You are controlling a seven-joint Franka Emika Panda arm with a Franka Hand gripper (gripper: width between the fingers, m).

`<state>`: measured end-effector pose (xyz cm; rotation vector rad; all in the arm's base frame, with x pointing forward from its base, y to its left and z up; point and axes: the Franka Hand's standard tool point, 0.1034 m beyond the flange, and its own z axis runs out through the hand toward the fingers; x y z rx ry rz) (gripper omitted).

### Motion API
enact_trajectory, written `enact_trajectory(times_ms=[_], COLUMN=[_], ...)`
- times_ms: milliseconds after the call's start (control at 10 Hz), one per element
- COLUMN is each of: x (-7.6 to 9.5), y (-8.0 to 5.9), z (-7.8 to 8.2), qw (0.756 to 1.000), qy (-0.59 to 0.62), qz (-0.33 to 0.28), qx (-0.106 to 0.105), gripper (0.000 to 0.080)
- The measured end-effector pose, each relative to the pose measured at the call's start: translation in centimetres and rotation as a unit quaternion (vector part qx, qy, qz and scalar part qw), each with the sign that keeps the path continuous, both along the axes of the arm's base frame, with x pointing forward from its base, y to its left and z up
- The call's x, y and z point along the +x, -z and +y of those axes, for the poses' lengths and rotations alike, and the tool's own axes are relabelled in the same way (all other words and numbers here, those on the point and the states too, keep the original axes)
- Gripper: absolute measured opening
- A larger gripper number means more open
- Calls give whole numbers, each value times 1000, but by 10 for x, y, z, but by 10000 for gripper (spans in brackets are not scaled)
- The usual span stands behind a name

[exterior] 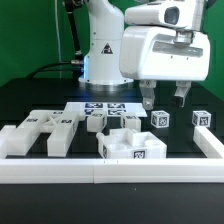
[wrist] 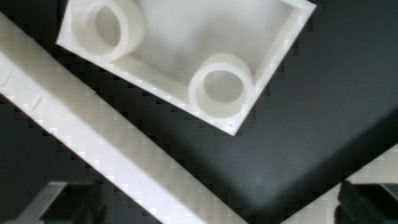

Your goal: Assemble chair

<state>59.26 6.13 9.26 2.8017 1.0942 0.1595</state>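
On the exterior view's left, you have the notched bars (exterior: 40, 132) lying on the black counter (exterior: 190, 145), just behind the border rail (exterior: 60, 170). At the middle lies the marker board (exterior: 105, 112), with a blocky tagged part (exterior: 135, 148) in front. Right of that, the jaws hang released, gripping nothing, above the bare counter in front of the first small cube (exterior: 160, 119). The second cube (exterior: 203, 119) stands farthest right.

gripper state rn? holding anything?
Gripper: open, jaws spread wide, holding nothing.
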Motion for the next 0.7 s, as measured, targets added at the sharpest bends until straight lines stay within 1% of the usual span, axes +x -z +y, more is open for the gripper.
enact_trajectory(times_ms=[600,700], x=[-1,-8], y=[1,7], z=[-1,-10], qw=[1000,999], qy=[2,29], qz=[1,9], qx=[1,10], gripper=[650,650])
